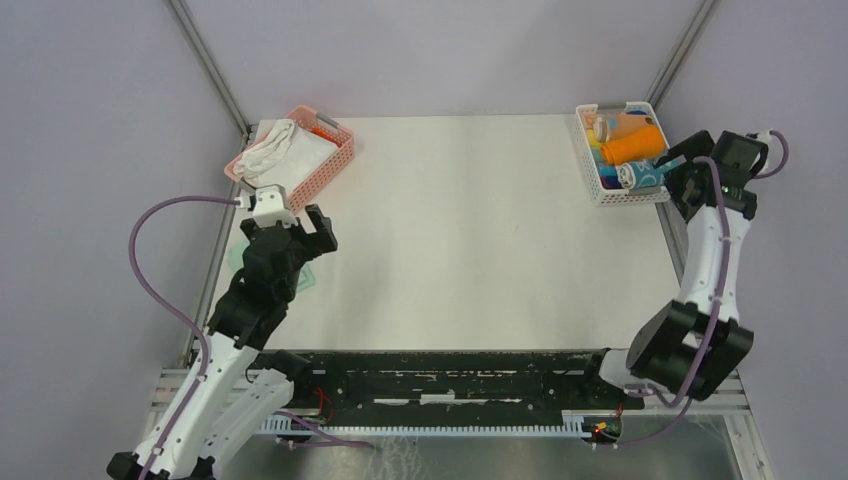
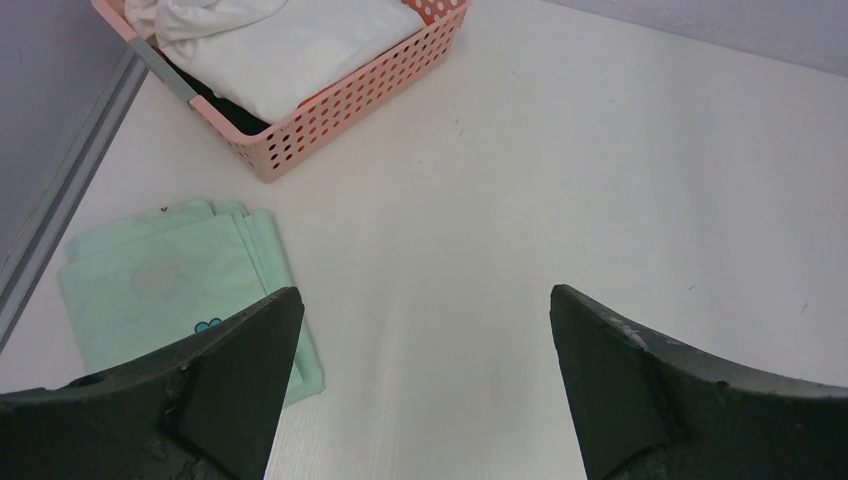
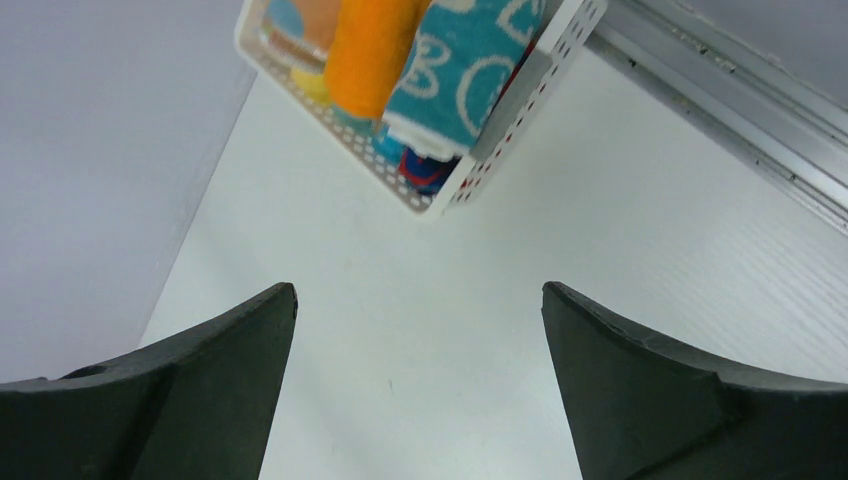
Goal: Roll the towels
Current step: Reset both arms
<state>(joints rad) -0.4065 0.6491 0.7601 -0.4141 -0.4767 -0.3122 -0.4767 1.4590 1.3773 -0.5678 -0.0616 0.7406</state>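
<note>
A folded mint green towel with a small blue mark lies flat on the table, left of my left gripper. That gripper is open and holds nothing. From above, the arm covers most of this towel, and the left gripper hovers just beyond it. Rolled towels fill the white basket at the back right: an orange roll, a peach one and a teal-printed one. My right gripper is beside that basket, open and empty. Its wrist view shows the gripper over bare table, near the orange roll and the teal roll.
A pink mesh basket holding a bigger white cloth stands at the back left, just beyond the left gripper. It shows in the left wrist view too, the basket close to the mint towel. A metal frame rail runs along the table's right edge.
</note>
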